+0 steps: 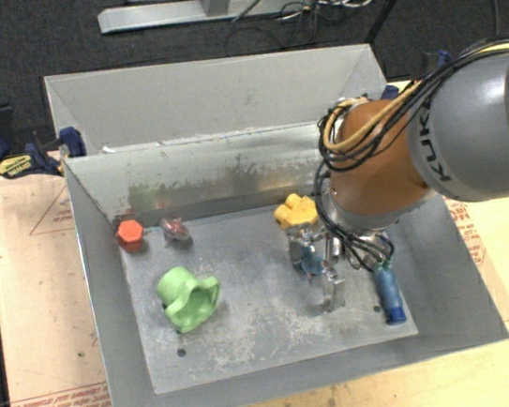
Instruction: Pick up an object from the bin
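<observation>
My gripper (326, 280) reaches down to the bin floor right of centre, below the orange wrist cover. Its tip is close to the bare metal floor, and I see no loose thing under it. A lumpy yellow toy (294, 211) lies just behind the gripper, near the back wall and partly under the wrist. A short blue cylinder with a darker cap (390, 297) lies on the floor just right of the gripper, pointing toward the front.
A crumpled green soft piece (189, 298) lies on the left half of the floor. An orange hexagonal block (130, 233) and a small pinkish-grey bit (176, 229) sit by the back left wall. The arm covers the bin's right back corner.
</observation>
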### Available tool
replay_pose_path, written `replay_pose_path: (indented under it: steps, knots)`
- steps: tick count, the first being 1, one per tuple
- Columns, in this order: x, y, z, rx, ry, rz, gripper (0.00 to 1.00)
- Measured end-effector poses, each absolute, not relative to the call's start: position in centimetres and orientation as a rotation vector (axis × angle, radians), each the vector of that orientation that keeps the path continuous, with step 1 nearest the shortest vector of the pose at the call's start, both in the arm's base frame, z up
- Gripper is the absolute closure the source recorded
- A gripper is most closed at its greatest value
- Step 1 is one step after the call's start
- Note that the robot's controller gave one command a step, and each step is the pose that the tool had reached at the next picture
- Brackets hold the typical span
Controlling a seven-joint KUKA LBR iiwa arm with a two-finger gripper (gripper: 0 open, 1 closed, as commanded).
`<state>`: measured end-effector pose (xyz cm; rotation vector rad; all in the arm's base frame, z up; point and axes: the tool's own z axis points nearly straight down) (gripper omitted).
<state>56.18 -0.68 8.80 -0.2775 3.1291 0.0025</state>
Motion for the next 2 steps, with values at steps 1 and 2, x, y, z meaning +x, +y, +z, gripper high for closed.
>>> replay_pose_path:
  steps: [1,2]
  knots:
    - [60.1,-7.3,6.9,-0.184,3.132,-0.003,0.00]
    - [61.1,-3.4,7.0,-0.891,3.007,0.002,0.00]
